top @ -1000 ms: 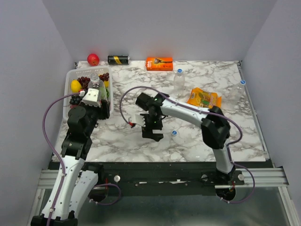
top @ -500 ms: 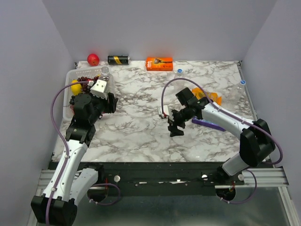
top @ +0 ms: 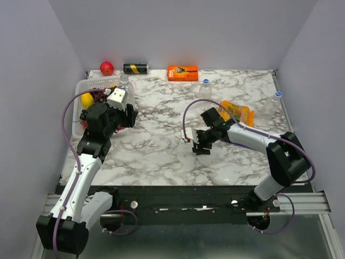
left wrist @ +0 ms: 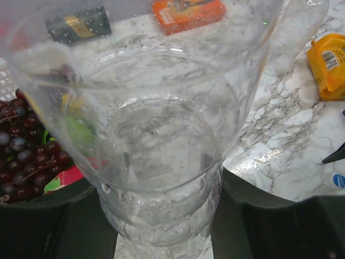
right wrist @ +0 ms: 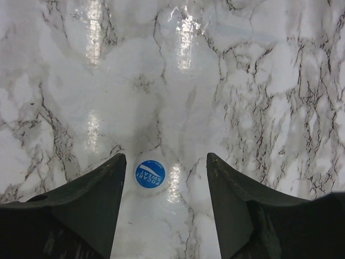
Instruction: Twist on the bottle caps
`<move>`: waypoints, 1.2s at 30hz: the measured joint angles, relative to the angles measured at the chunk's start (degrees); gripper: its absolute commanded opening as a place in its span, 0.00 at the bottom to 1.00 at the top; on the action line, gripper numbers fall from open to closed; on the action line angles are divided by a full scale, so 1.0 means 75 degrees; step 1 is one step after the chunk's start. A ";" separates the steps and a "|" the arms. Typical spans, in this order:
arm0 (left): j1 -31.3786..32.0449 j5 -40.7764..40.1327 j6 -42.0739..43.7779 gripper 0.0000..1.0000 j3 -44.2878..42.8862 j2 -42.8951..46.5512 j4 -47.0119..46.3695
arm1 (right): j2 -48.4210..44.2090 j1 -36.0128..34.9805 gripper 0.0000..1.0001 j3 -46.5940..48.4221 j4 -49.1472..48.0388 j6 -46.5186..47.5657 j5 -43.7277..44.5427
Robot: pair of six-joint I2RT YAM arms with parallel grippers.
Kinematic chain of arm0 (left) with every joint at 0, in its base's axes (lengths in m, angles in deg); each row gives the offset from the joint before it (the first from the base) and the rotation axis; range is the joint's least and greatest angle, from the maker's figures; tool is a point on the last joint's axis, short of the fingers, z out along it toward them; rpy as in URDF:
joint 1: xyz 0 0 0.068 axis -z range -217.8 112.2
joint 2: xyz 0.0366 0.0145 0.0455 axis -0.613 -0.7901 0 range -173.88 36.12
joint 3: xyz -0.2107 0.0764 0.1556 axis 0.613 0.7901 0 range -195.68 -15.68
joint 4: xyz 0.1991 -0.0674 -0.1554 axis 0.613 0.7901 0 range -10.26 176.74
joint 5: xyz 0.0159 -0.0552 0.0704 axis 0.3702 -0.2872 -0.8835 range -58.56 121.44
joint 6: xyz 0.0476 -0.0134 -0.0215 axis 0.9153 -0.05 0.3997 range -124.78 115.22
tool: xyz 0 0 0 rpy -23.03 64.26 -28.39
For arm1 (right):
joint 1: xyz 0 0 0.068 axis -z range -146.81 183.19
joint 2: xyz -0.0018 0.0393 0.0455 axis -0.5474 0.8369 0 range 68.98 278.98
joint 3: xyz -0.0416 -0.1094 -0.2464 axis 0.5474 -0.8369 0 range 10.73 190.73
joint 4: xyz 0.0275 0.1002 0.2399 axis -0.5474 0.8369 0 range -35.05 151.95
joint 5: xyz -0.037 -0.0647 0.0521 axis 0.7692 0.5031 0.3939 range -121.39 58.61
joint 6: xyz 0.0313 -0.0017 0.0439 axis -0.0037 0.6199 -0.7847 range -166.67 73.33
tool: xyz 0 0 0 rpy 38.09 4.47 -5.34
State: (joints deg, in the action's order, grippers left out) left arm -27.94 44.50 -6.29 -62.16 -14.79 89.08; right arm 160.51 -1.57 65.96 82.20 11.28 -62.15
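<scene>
My left gripper [left wrist: 167, 229] is squeezed tight on a round clear plastic bottle [left wrist: 161, 140], standing between its fingers [left wrist: 269, 226]. My right gripper [right wrist: 164, 208] hangs with fingers [right wrist: 81, 210] apart around a tiny round blue plastic cap [right wrist: 150, 175], close beside one finger. I should centre it, go low, then pinch softly. Both wrist views show the cap; from above the gripper hides it.

held bottle [left wrist: 161, 140]: clear, upright, clamped in left gripper [left wrist: 161, 232]; far bottle [top: 205, 90]: clear, upright near table [top: 156, 156] back, blue fitted cap [top: 206, 81] on neck; loose cap [right wrist: 150, 175]: blue, flat, print up; edge cap [top: 278, 94]: flat, right edge
</scene>
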 measured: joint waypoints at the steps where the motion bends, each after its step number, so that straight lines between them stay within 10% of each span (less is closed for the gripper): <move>1: 0.0000 0.0009 0.0003 0.00 0.0000 -0.0009 0.0000 | 0.0064 0.0000 0.67 -0.0003 -0.0044 0.0041 0.0052; 36: 0.0052 0.0242 -0.0015 0.00 0.0000 -0.0221 -0.0207 | 0.0525 0.0000 0.51 -0.0163 0.0289 0.0944 0.0420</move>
State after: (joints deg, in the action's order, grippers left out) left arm -27.54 46.31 -6.40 -62.16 -16.45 87.53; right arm 164.44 -1.57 64.73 84.36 18.37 -59.00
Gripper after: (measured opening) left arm 0.631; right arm 0.510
